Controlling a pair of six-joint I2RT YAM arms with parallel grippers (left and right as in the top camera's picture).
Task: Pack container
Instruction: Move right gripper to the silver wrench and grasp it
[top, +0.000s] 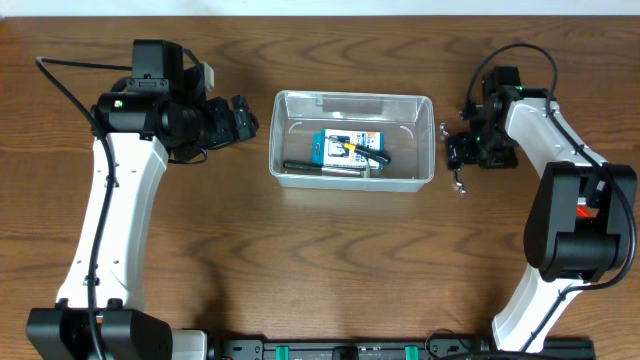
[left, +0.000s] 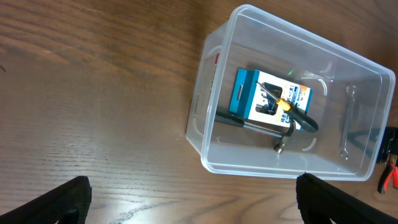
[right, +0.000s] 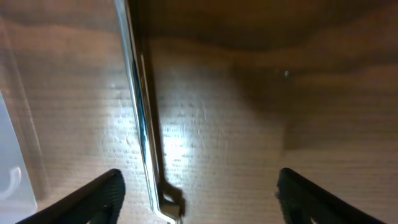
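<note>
The container (top: 285, 100) is a clear plastic tub at the table's middle, also seen in the left wrist view (left: 205, 87). Inside lie a blue-and-white box (left: 249, 93), a yellow-and-black screwdriver (left: 292, 112) and a black-handled metal tool (left: 249, 122). My left gripper (top: 243, 120) hovers open just left of the tub with nothing between its fingers (left: 59, 202). My right gripper (top: 456, 155) is low over the table right of the tub, open. A slim shiny wrench (right: 140, 112) lies between its fingers (right: 99, 199), nearer the left one and untouched.
The tub's clear wall (right: 12, 155) stands close on the left of the wrench. The wrench's end (top: 460, 183) pokes out below the right gripper. A red-handled object (left: 388, 177) shows past the tub's far end.
</note>
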